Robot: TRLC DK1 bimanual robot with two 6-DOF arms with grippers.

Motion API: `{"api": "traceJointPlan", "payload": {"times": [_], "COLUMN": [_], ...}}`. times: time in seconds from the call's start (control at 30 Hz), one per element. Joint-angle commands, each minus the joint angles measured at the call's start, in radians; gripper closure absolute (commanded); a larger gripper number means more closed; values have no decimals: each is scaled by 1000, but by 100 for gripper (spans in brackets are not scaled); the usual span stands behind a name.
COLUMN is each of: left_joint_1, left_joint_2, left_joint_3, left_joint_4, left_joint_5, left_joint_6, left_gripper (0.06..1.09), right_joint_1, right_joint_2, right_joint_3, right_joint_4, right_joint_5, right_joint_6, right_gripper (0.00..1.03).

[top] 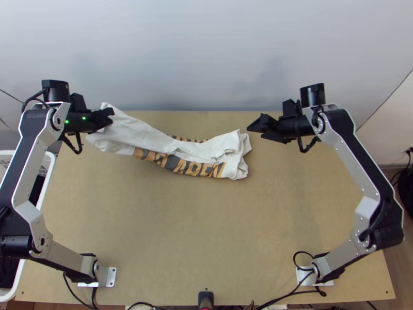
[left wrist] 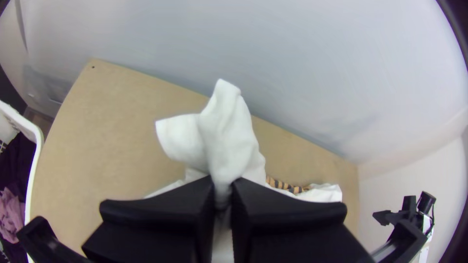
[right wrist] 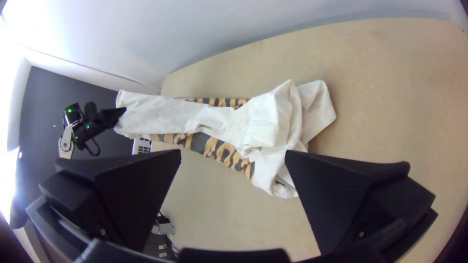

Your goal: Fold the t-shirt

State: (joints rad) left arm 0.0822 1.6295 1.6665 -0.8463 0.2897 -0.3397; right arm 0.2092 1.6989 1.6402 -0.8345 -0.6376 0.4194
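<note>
Beneath both grippers' fingers, the light wooden table (top: 180, 232). Outward from the left fingers, past the table's side, a white basket (left wrist: 37, 141) with dark and mauve clothes (left wrist: 10, 214) inside. Between the two pairs of fingers, the white t-shirt (top: 155, 140) – bunched lengthwise into a long, uneven strip, with one end up in the left fingers and the other loose on the table, near the right fingertips and a little toward the arms' bases from there.

At the gathered end, the left gripper (top: 109, 114): clenched tight on the t-shirt, with fingertips almost meeting around a pinched fold. Just beyond those tips, two white flaps (left wrist: 219, 131) sticking out from the grip. Near the loose end, the right gripper (top: 254, 127): fingers spread wide, well apart from each other and clear of the t-shirt. Below the right fingers, rumpled, overlapping layers and a turned-out flap (right wrist: 316, 109). Smallest, along both long edges between the fingers – tawny-and-dark printing (top: 180, 165), partly tucked under white folds.
</note>
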Motion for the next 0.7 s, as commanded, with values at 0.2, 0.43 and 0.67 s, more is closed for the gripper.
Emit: {"api": "traceJointPlan", "payload": {"times": [0.2,0.43,0.67], "left_joint_1": [-312,-533,-676], "left_joint_2": [52,196,329], "left_joint_3": [108,251,366], "left_joint_4": [-4,6,30], "left_joint_5": [28,-4,-49], "left_joint_6": [-24,-32,-35], "left_gripper": [105,105,105], "right_joint_1": [-48,-60,-67], "right_joint_2": [-47,-54,-48], "right_joint_3": [-49,-80,-100], "right_joint_4": [-6,-6,-6], "right_joint_5": [-2,-2,0], "right_joint_6": [10,9,9], "right_gripper": [3,3,3]}}
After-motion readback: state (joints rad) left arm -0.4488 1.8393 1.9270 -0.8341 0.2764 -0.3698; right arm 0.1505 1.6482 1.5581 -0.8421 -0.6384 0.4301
